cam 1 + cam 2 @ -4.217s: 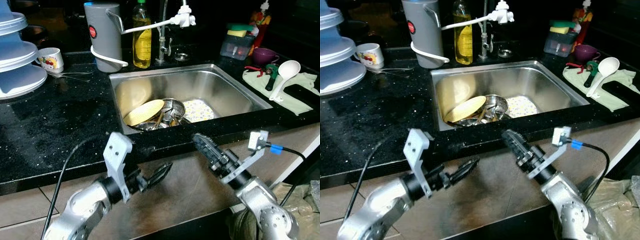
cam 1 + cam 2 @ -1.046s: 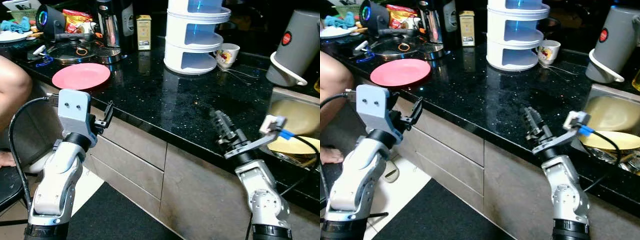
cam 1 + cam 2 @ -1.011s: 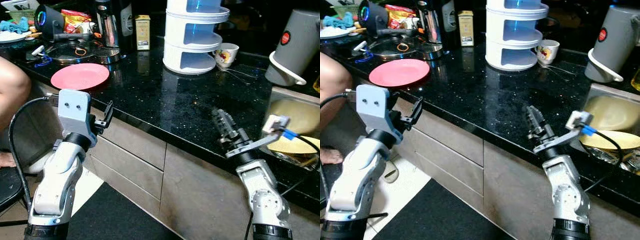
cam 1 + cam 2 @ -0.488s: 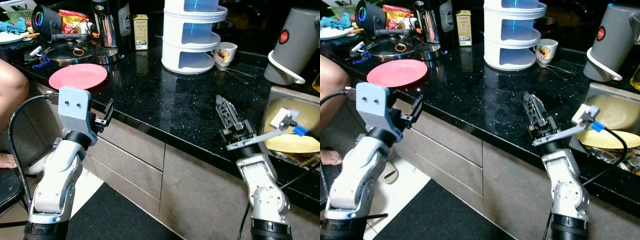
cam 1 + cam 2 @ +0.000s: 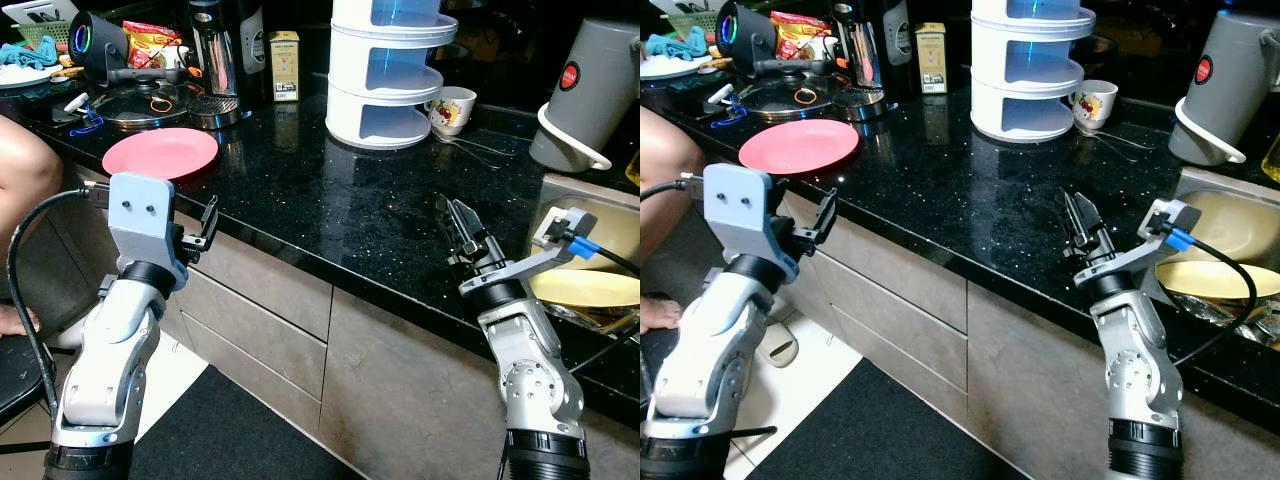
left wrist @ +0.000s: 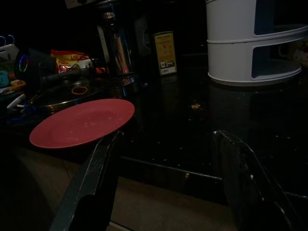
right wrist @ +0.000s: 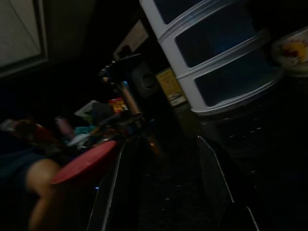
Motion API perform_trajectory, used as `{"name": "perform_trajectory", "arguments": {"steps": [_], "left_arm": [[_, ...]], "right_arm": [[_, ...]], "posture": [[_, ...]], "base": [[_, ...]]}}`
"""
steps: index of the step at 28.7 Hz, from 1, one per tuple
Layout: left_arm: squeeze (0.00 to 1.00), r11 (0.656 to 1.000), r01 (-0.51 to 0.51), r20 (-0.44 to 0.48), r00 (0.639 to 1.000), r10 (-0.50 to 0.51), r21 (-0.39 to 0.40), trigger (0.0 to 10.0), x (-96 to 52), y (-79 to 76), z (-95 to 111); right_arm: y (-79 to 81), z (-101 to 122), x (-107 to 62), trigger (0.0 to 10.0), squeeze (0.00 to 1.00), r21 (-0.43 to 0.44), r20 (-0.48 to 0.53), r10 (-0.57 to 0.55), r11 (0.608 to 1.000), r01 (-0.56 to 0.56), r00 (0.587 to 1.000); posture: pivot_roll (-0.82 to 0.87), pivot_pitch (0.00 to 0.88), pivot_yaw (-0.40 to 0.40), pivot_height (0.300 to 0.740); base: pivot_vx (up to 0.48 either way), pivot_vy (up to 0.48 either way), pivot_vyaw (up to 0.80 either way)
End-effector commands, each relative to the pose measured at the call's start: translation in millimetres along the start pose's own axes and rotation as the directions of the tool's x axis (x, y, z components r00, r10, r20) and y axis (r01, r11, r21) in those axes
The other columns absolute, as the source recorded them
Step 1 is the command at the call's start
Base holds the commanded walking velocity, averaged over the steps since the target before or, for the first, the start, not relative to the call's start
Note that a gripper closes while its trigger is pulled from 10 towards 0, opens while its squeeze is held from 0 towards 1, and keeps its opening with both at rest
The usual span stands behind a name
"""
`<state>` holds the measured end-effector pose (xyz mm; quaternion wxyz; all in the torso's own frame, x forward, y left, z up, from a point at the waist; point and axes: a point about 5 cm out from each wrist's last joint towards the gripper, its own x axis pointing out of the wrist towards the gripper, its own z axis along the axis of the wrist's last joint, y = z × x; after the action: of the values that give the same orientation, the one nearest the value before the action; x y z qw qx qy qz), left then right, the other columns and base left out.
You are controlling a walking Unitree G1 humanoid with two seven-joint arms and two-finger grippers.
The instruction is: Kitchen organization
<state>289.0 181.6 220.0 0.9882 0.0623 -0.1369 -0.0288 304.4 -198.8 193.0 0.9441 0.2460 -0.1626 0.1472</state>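
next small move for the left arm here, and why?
Probably reach the left gripper forward and down toward the pink plate. The plate lies flat near the counter's front edge, right ahead of that gripper, whose fingers are open and empty above the countertop's edge. The right gripper, also open, hovers over bare counter farther from the plate.

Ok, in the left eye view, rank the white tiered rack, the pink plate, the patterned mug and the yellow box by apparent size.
1. white tiered rack
2. pink plate
3. patterned mug and yellow box: these look about alike, so no ranking between them.
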Motion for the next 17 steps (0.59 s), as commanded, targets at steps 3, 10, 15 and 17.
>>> {"name": "perform_trajectory", "arguments": {"steps": [3,10,15,17], "left_arm": [[0.00,1.000,-0.008,-0.013,1.000,0.008,0.014,10.0,2.8,3.2,-3.7],[0.00,1.000,-0.004,-0.006,1.000,0.004,0.015,10.0,4.4,1.4,-2.5],[0.00,1.000,-0.006,-0.002,1.000,0.006,0.016,10.0,5.6,2.1,-1.5],[0.00,1.000,-0.010,0.001,1.000,0.010,0.017,10.0,6.3,3.9,-1.1]], "right_arm": [[-8.5,7.5,2.8,10.0,0.00,-0.145,0.050,-0.090,0.985,0.097,0.995],[-10.9,12.0,5.1,10.0,0.00,-0.248,0.076,-0.120,0.959,0.135,0.990],[-5.0,15.2,9.1,10.0,0.00,-0.309,0.073,-0.080,0.946,0.099,0.994],[-1.3,13.2,11.3,10.0,0.00,-0.334,0.067,-0.058,0.939,0.078,0.996]], "posture": [[-0.07,0.000,-0.031,0.740],[-0.07,0.000,-0.035,0.740],[-0.07,0.000,-0.032,0.740],[-0.07,0.000,-0.034,0.740]], "base": [[0.000,0.000,0.00],[0.000,0.000,0.00],[0.000,0.000,0.00],[0.000,0.000,0.00]]}}
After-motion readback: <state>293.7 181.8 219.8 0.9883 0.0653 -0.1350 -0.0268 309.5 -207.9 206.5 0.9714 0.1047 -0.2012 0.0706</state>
